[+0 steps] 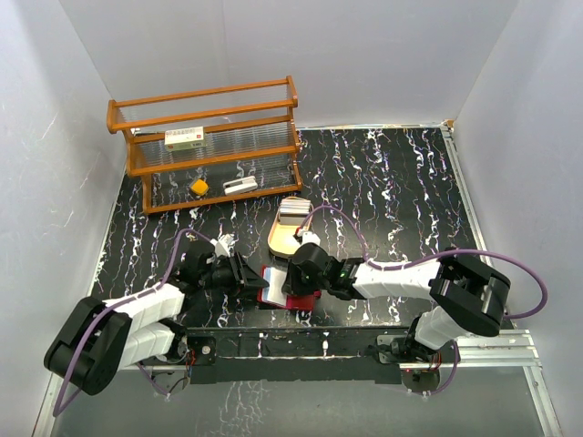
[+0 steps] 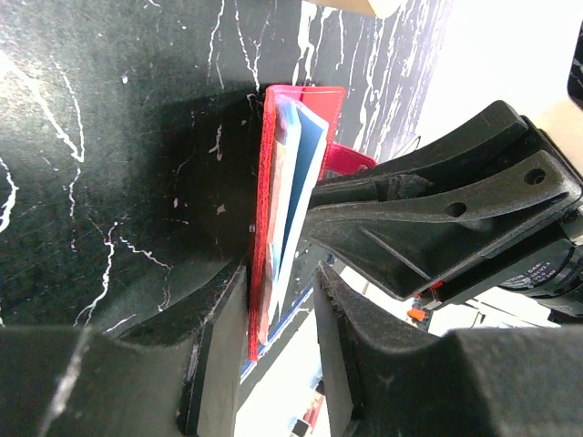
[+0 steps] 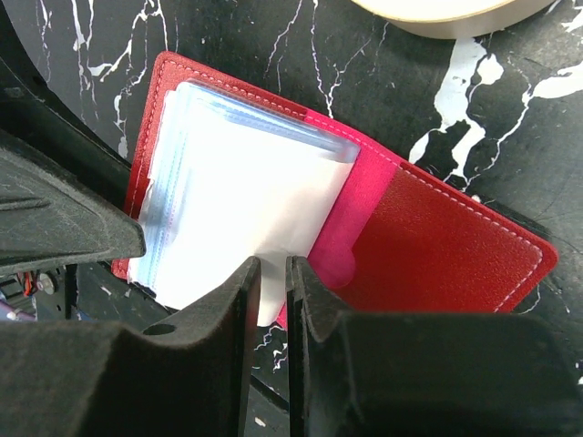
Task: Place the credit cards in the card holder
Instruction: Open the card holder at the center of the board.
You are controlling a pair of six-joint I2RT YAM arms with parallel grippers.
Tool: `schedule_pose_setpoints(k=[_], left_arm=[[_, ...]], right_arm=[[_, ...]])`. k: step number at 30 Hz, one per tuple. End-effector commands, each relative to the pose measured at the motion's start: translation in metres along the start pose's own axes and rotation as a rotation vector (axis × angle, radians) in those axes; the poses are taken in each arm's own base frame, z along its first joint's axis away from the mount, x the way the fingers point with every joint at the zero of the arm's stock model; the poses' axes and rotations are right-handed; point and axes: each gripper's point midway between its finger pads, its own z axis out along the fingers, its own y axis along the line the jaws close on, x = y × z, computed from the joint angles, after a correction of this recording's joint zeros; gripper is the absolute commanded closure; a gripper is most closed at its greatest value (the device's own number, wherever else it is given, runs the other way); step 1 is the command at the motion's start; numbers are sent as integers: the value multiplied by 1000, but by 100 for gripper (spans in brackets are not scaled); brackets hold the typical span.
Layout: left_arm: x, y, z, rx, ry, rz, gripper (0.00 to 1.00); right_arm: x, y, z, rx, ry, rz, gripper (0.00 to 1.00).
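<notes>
1. Card holder (image 1: 271, 293) lies open at near centre, with the left gripper (image 2: 278, 296) part open at its left edge.
2. Right gripper (image 3: 273, 273) pinches a credit card (image 3: 260, 218) sitting in the pockets.
3. Tan oval tray (image 1: 282, 241) holding spare cards (image 1: 291, 208) sits just beyond, on the far side.

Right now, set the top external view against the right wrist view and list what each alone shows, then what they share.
Only the top external view: the orange-framed clear rack at the back, holding a white red-labelled box. Only the right wrist view: a thin whitish plastic credit card, lying against the pale clear inner pockets, pinched at its edge by the right pincer. Both: the dark-red leather-like card holder lying open, with the tan oval tray just beyond it.
</notes>
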Motion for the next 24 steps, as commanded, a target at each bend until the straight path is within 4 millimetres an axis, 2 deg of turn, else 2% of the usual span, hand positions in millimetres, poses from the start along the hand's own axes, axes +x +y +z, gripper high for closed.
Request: schedule_pose_setpoints(k=[1, 3, 11, 19, 24], left_arm=[[-2, -4, 2, 16, 5, 46, 67], [-2, -4, 3, 15, 6, 49, 70], [2, -5, 0, 22, 13, 49, 100], [2, -9, -15, -17, -30, 90, 100], [3, -1, -18, -66, -33, 99, 100]], right_arm=[[-12, 5, -2, -16, -53, -4, 84], [-10, 1, -1, -6, -51, -5, 84], [-9, 3, -2, -11, -46, -5, 84], [-21, 15, -11, -40, -76, 2, 79], [-19, 12, -1, -23, -63, -4, 80]])
